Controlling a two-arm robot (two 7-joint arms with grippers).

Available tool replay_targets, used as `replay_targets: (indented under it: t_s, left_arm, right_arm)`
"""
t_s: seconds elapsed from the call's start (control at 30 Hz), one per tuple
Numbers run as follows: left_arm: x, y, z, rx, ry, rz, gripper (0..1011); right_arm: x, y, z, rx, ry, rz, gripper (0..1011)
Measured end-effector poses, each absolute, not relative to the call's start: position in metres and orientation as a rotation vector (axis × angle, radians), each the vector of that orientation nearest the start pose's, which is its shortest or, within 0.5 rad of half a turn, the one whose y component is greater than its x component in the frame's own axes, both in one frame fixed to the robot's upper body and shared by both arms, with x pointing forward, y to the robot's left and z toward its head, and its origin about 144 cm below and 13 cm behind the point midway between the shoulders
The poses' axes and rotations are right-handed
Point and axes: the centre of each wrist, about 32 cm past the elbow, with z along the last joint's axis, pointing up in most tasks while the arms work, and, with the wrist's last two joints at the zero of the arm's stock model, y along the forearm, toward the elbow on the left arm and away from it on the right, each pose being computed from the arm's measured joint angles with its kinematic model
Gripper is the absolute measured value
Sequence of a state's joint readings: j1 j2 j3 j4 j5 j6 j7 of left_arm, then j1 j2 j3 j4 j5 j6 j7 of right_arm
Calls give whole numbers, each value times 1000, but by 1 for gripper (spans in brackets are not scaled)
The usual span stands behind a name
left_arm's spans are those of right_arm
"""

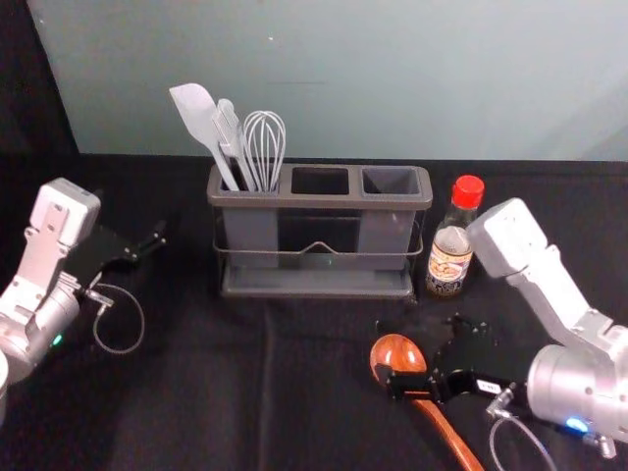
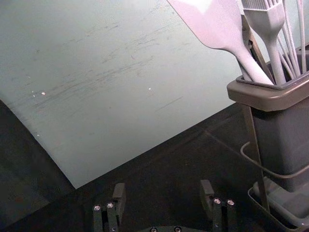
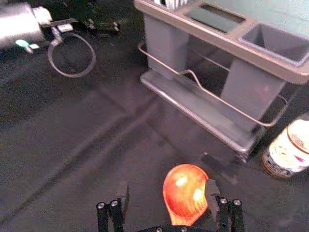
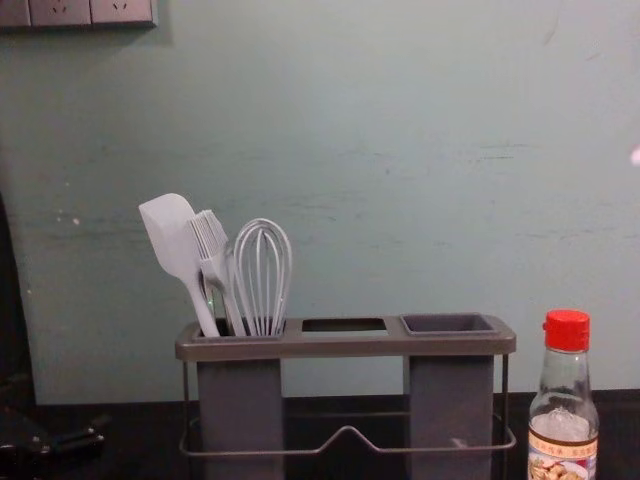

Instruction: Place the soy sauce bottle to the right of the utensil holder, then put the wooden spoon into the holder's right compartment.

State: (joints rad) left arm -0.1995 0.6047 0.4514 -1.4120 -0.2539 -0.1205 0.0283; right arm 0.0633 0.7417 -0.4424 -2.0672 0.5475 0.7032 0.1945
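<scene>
Spatula [image 1: 197, 115], brush [image 1: 230, 130], whisk [image 1: 265, 145] in utensil holder [image 1: 314, 201]'s left compartment. Soy sauce bottle [image 1: 450, 255] upright, right of holder. Right gripper [image 1: 430, 353] wide open at wooden spoon [image 1: 398, 353], before holder. Left gripper [image 1: 147, 247] wide open, empty, left of holder.

By the jaws of the right gripper [image 1: 424, 351], the wooden spoon [image 1: 398, 351] has a glossy, smooth-looking bowl, and the cloth [image 1: 196, 392] beneath them looks matt and softly creased. Beyond the jaws I see a smooth plastic utensil holder [image 1: 324, 201] with a thin metal rail [image 4: 240, 454], and a shiny glass bottle [image 1: 457, 218] with a glossy plastic cap [image 1: 468, 191] and what looks like a paper label [image 1: 448, 263].
</scene>
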Motion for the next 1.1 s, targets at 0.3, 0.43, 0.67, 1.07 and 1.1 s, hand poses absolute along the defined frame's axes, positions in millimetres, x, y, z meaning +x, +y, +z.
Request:
replay_targets:
  t_s: [0.3, 0.43, 0.67, 1.07, 1.1]
  left_arm:
    - [489, 310, 1140, 304, -285, 1248, 1005]
    - [489, 310, 1140, 304, -285, 1248, 1005]
    - [489, 310, 1140, 304, -285, 1248, 1005]
    - [489, 310, 1140, 304, -285, 1248, 1005]
    - [489, 310, 1140, 304, -285, 1248, 1005]
  right_arm:
    - [413, -229, 1250, -619, 201, -795, 1003]
    - [416, -228, 1244, -629, 218, -803, 1003]
    - [422, -227, 1233, -646, 246, -814, 1003]
    - [429, -226, 1226, -654, 262, -823, 1003]
    - [429, -226, 1226, -654, 263, -826, 1003]
